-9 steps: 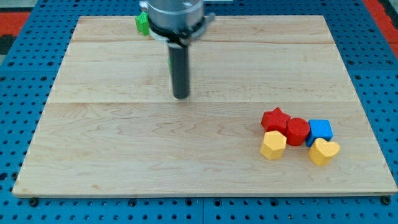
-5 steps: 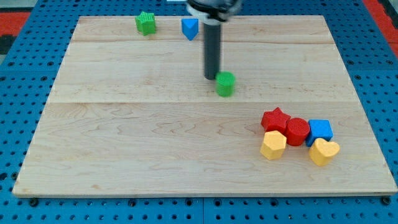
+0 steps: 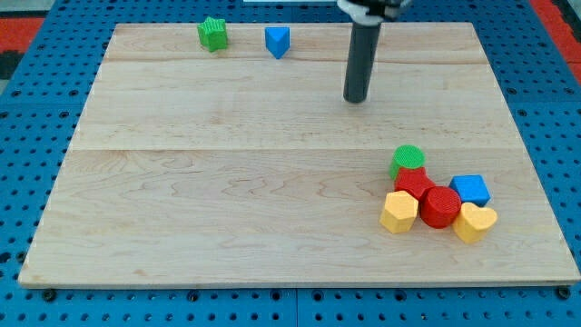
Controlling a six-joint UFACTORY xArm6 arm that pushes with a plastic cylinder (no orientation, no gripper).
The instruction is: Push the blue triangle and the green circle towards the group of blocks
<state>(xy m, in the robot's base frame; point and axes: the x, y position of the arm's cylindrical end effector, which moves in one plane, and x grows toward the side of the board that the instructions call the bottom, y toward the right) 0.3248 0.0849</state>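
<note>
The blue triangle [image 3: 278, 41] sits near the view's top, left of centre, on the wooden board [image 3: 227, 209]. The green circle [image 3: 408, 160] rests against the group at the lower right, touching the red star [image 3: 413, 183]. The group also holds a red cylinder [image 3: 440, 206], a blue block [image 3: 470, 190], a yellow hexagon [image 3: 398, 212] and a yellow heart [image 3: 475, 222]. My tip [image 3: 356, 99] is above the group, right of the blue triangle, touching no block.
A green star [image 3: 212, 34] sits at the view's top left, to the left of the blue triangle. The board lies on a blue pegboard surface [image 3: 36, 136].
The green circle has moved down and right to join the group, and the red blocks shifted slightly. My tip has moved right and up, away from the circle.
</note>
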